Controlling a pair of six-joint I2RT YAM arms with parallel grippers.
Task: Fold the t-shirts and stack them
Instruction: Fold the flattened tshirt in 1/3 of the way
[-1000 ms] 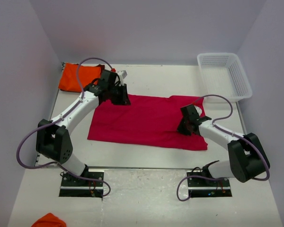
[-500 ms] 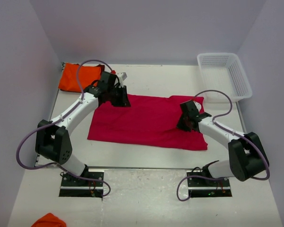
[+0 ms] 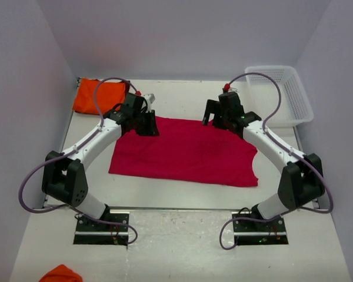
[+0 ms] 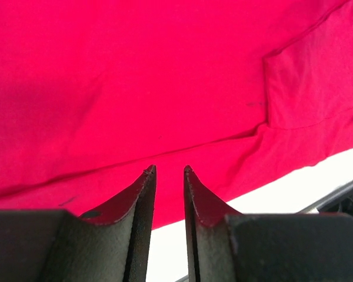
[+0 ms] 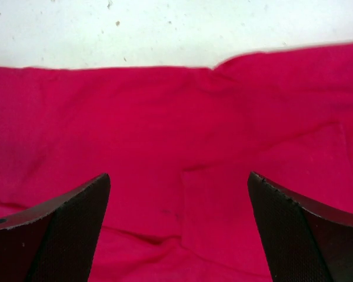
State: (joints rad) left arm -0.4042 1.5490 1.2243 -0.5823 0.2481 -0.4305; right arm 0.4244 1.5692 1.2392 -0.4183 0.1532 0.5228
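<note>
Right gripper (image 3: 215, 119) has swung from the near-right side to the far-right corner of the crimson-pink t-shirt (image 3: 185, 151), which lies flat mid-table. Its jaws are wide, empty. Left gripper (image 3: 150, 128) stays at far-left corner, jaws nearly closed, grip unclear. Likely setting up far-edge fold.

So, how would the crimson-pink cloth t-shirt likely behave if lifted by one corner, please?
The crimson-pink cloth t-shirt would probably droop limply, since it lies flat with soft folds. It looks thin, so likely light. Pushed, it may bunch rather than slide.
</note>
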